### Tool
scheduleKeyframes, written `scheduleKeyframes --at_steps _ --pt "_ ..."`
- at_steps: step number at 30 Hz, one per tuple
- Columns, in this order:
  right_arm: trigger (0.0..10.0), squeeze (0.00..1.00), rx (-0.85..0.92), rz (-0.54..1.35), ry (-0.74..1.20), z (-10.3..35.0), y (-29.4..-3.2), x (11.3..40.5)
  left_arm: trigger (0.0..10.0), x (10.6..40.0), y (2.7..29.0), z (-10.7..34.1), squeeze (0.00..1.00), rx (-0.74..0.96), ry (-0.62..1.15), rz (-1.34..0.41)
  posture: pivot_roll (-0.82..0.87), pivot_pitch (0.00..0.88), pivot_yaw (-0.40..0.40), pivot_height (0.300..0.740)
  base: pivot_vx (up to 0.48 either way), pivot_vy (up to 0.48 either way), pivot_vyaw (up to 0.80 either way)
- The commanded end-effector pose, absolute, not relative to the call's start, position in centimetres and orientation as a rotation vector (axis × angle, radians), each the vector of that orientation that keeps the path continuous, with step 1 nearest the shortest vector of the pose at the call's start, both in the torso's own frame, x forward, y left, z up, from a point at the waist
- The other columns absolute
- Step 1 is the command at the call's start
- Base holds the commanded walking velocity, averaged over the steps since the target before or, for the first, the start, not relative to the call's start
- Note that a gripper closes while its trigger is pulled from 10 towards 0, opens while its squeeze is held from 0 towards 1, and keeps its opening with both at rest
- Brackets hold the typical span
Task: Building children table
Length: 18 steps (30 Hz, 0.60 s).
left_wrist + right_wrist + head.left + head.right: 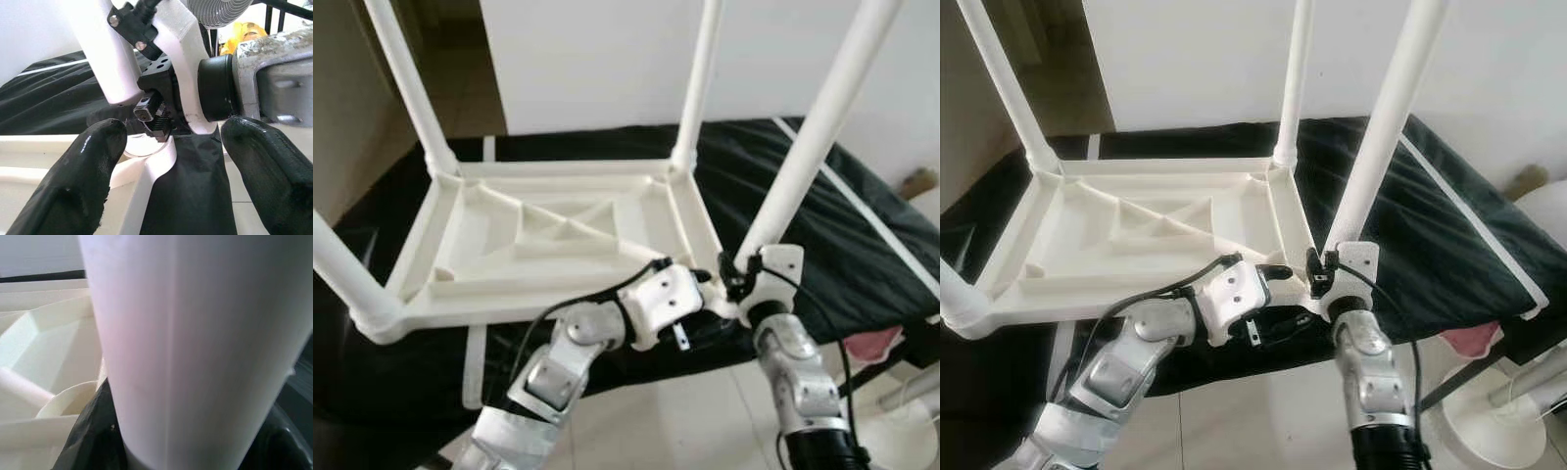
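right gripper (pixel 736 277) clasps smooth round white leg (pixel 813 137).

upturned white table (pixel 548 245) on black-covered bed (pixel 862 225)

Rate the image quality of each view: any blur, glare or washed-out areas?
Both eye views: soft, hazy, with the white wall washed out. Left wrist view: black fingers close and soft, the table leg overexposed. Right wrist view: the leg too near, blurred, with almost no detail.
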State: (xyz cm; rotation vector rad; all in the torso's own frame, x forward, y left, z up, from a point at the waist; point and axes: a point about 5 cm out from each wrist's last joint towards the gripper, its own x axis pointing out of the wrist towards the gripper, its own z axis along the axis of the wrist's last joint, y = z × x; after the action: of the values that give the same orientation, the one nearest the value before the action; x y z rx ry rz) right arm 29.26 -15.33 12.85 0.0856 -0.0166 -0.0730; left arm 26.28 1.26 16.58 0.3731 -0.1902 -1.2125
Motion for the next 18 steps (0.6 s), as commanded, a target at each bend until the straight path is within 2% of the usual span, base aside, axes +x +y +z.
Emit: scheduleKeyframes --at_steps 1,4,8,18 --pt "10.0 0.0 0.115 -0.153 0.056 11.5 -15.1 28.8 10.0 26.1 1.1 16.8 0.0 0.373 -0.196 -1.207 0.0 0.0 -0.056 0.74 0.0 0.0 0.0" --pt "10.0 0.0 0.142 -0.2 0.055 11.6 -14.3 28.8 10.0 26.1 1.1 16.9 0.0 0.371 -0.199 -1.207 0.0 0.0 -0.058 0.74 0.0 0.0 0.0" --pt "10.0 0.0 0.182 -0.167 0.035 12.1 -13.2 28.8 10.0 26.1 1.1 16.9 0.0 0.366 -0.197 -1.206 -0.01 0.0 -0.051 0.74 0.0 0.0 0.0" --pt "10.0 0.0 0.2 -0.166 0.01 12.7 -12.9 28.6 10.0 26.3 1.3 17.0 0.0 0.377 -0.198 -1.202 -0.01 0.006 -0.048 0.74 0.0 0.0 0.0"
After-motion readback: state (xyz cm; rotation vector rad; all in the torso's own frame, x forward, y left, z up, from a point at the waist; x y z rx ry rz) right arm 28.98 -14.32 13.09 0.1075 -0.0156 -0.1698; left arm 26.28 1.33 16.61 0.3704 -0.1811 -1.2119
